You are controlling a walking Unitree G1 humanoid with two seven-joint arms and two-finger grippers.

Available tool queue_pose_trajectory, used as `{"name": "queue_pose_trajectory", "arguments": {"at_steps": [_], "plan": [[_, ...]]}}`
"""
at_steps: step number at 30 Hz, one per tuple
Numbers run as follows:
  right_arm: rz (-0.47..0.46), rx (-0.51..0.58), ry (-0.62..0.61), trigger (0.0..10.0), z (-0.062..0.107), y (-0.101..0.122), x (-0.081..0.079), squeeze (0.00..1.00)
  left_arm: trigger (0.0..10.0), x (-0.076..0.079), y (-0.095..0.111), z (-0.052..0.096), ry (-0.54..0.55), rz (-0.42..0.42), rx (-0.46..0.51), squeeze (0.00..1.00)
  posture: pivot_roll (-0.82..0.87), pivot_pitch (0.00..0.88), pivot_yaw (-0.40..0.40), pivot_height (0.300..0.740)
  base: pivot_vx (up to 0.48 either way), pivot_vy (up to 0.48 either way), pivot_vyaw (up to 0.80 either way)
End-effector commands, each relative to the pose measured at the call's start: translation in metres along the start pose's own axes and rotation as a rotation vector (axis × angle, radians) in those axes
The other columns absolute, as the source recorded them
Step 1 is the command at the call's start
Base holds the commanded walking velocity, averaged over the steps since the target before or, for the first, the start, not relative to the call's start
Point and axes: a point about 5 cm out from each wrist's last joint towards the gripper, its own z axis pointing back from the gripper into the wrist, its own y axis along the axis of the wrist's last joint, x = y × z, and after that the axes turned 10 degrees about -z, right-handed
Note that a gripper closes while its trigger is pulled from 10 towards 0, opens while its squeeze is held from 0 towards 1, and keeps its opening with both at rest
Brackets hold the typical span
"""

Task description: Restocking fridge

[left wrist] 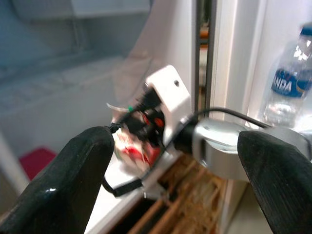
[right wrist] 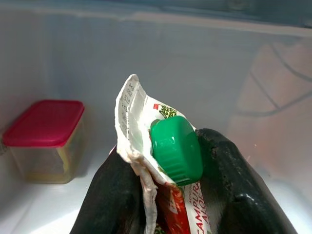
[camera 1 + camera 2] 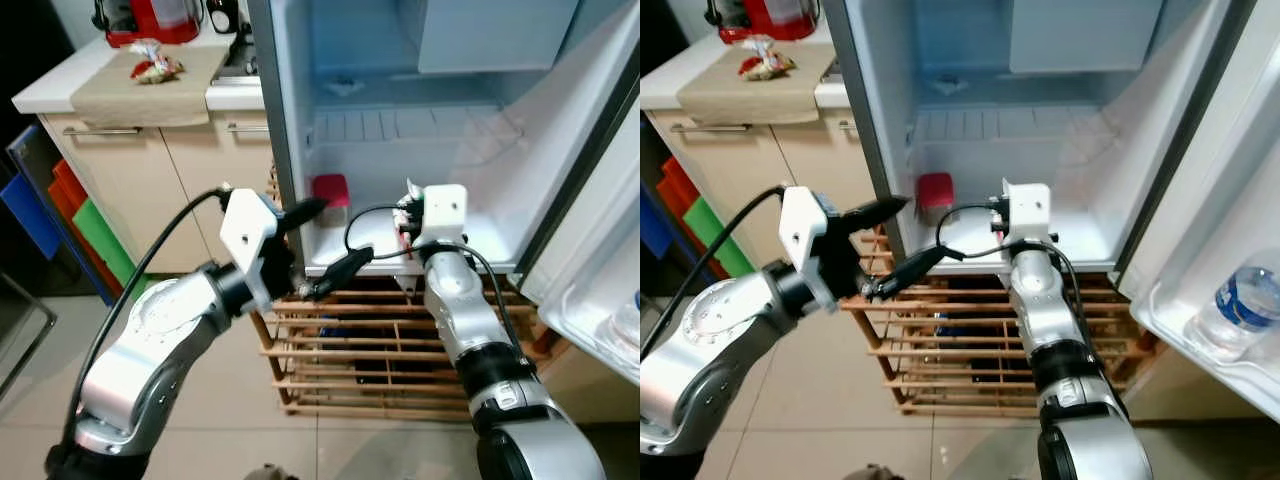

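Note:
The fridge (image 3: pixel 300 120) stands open before me. My right gripper (image 2: pixel 170 195) is shut on a small red and white carton (image 2: pixel 170 204) with a green screw cap (image 2: pixel 175 148). It holds the carton upright over the fridge's bottom shelf (image 3: pixel 480 230), just inside the front edge. A clear container with a red lid (image 3: pixel 331 190) sits at the shelf's back left. My left gripper (image 3: pixel 330 240) is open and holds nothing; it hovers at the fridge's front left edge, to the left of the right wrist.
A water bottle (image 3: pixel 1238 305) stands in the open door's shelf on the right. A wooden slatted rack (image 3: pixel 380 350) sits under the fridge. To the left is a counter (image 3: pixel 40 90) with a cloth, a snack packet (image 3: pixel 155 68) and a red appliance (image 3: pixel 150 18).

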Motion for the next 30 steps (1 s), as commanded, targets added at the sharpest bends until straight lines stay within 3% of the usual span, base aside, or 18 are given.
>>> {"name": "queue_pose_trajectory", "arguments": {"at_steps": [1,3,7,10,20,22,25,29,30], "plan": [[0.056,0.037,-0.022,10.0,-0.002,0.005,-0.002,0.05,10.0,0.001,0.006,0.006,0.002,0.003,-0.005,0.00,0.18,0.078,0.097,0.740,0.000,0.000,0.00],[0.138,0.078,-0.078,10.0,-0.004,0.009,0.007,0.05,10.0,0.004,0.006,0.012,0.006,0.012,-0.025,0.00,0.20,0.096,0.103,0.740,0.000,0.000,0.00],[0.164,0.094,-0.158,10.0,-0.003,0.007,0.026,0.05,10.0,0.006,0.007,0.023,0.012,0.023,-0.061,0.00,0.21,0.128,0.127,0.740,0.000,0.000,0.00],[0.169,0.104,-0.156,10.0,-0.002,0.002,0.031,0.00,10.0,0.010,0.011,0.031,-0.004,0.044,-0.094,0.00,0.23,0.163,0.161,0.740,0.000,0.000,0.00],[0.239,0.189,-0.224,10.0,0.002,0.006,0.046,0.00,10.0,0.014,0.015,0.044,-0.028,0.062,-0.149,0.00,0.25,0.196,0.199,0.740,0.000,0.000,0.00],[0.270,0.264,-0.179,10.0,0.004,0.014,0.049,0.00,10.0,0.013,0.016,0.045,-0.027,0.066,-0.158,0.00,0.24,0.202,0.206,0.740,0.000,0.000,0.00],[0.254,0.291,-0.156,10.0,0.003,0.019,0.046,0.00,10.0,0.014,0.015,0.046,-0.026,0.072,-0.165,0.00,0.23,0.205,0.206,0.740,0.000,0.000,0.00],[0.161,0.289,-0.102,10.0,0.000,0.024,0.029,0.00,10.0,0.018,0.015,0.045,-0.027,0.083,-0.165,0.00,0.23,0.208,0.204,0.740,0.000,0.000,0.00],[0.112,0.279,-0.091,10.0,-0.004,0.028,0.018,0.00,10.0,0.020,0.015,0.044,-0.029,0.089,-0.162,0.00,0.22,0.210,0.199,0.740,0.000,0.000,0.00]]}}
